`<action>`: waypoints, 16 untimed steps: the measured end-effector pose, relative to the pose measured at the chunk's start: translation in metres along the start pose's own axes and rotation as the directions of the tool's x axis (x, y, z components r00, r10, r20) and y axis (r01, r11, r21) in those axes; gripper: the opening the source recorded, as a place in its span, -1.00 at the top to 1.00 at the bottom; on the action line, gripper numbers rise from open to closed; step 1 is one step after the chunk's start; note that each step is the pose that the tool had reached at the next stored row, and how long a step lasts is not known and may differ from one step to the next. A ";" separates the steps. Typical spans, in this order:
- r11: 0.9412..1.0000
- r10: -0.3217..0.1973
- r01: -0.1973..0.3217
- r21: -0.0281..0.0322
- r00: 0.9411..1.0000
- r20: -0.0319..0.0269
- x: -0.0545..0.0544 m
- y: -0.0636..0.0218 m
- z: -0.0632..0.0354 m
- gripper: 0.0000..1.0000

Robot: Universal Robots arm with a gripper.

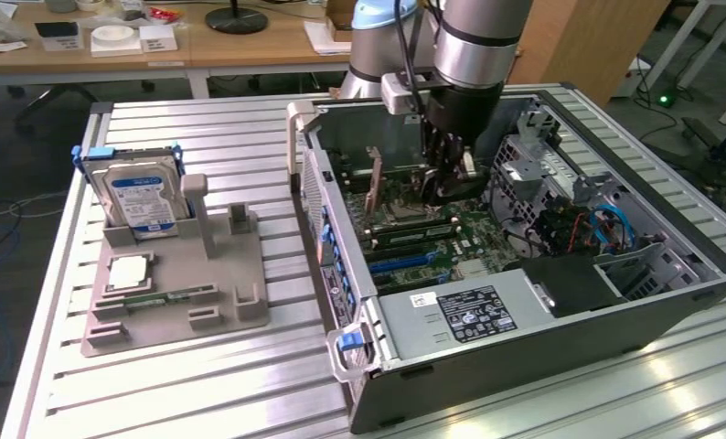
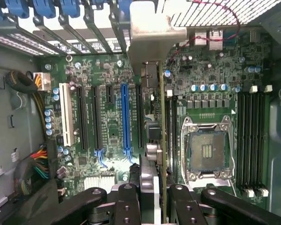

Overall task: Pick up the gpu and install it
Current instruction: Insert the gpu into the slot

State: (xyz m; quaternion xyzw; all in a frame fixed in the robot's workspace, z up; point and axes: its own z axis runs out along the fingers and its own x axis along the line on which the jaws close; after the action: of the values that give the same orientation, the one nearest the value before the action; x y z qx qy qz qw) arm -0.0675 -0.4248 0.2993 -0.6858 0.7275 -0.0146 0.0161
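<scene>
Setting: slatted metal table (image 1: 217, 384) in a lab, desks behind; an open PC case (image 1: 656, 302) lies on the exterior view's right half, and a grey holder (image 1: 180, 293) with a hard drive (image 1: 141, 201) stands on the left.
Arm: reaches down into the far part of the case, gripper (image 1: 446, 187) low over the motherboard (image 2: 107, 122).
Claw: closed on the gpu (image 2: 162, 112), one finger (image 2: 126, 197) on each face of the card, as I read the wrist view.
Gpu place: inside the case, on edge above the board, between the blue slot (image 2: 125, 117) and the CPU socket (image 2: 208, 150). I can't tell if its edge is in a slot.
Gpu look: thin flat card seen edge-on, dark board, small parts on one face. A pale beige-silver bracket (image 2: 154, 37) sits at the end by the case's rear slot covers.
Handling: I judge it light and stiff but fragile. Its parts and contact edge won't take side load or twist.
Hold: I'd pinch the flat faces near the upper edge, mid-length, clear of the bracket and contacts. That's roughly where the fingers sit now.
Slip: smooth faces and a narrow grip, so I think it could tilt if pushed off-axis.
</scene>
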 end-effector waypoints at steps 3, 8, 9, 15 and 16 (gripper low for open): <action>1.000 0.000 0.000 0.000 1.000 0.000 0.001 0.0006 0.0026 0.42; 1.000 0.000 0.000 0.000 1.000 0.000 0.006 0.0033 0.0066 0.42; 1.000 0.000 0.000 0.000 1.000 0.000 0.007 0.0052 0.0079 0.42; 1.000 0.002 -0.002 -0.001 1.000 0.000 0.007 0.0101 0.0183 0.42; 1.000 0.002 -0.002 -0.001 1.000 0.000 0.007 0.0102 0.0201 0.42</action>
State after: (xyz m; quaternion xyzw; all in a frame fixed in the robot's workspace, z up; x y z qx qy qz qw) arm -0.0772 -0.4312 0.2788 -0.6850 0.7283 -0.0141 0.0156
